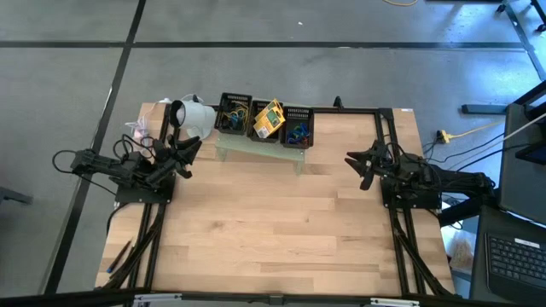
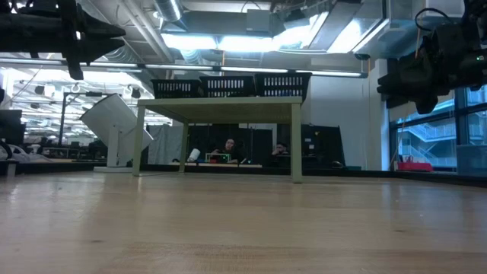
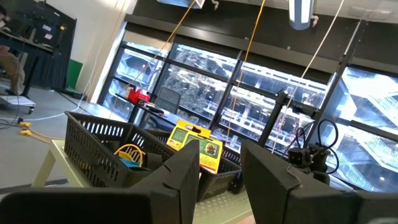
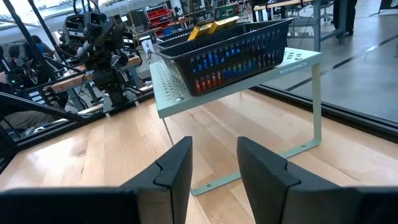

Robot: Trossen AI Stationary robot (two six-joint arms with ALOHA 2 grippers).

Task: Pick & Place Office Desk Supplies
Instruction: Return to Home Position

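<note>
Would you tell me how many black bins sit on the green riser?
3, in a row on the riser: left bin, middle bin, right bin. None seems hidden.

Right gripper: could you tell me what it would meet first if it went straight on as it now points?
Probably the pale green riser, near its leg; the right gripper, jaws open, faces it. Depth is unclear; it might pass under the shelf.
</note>
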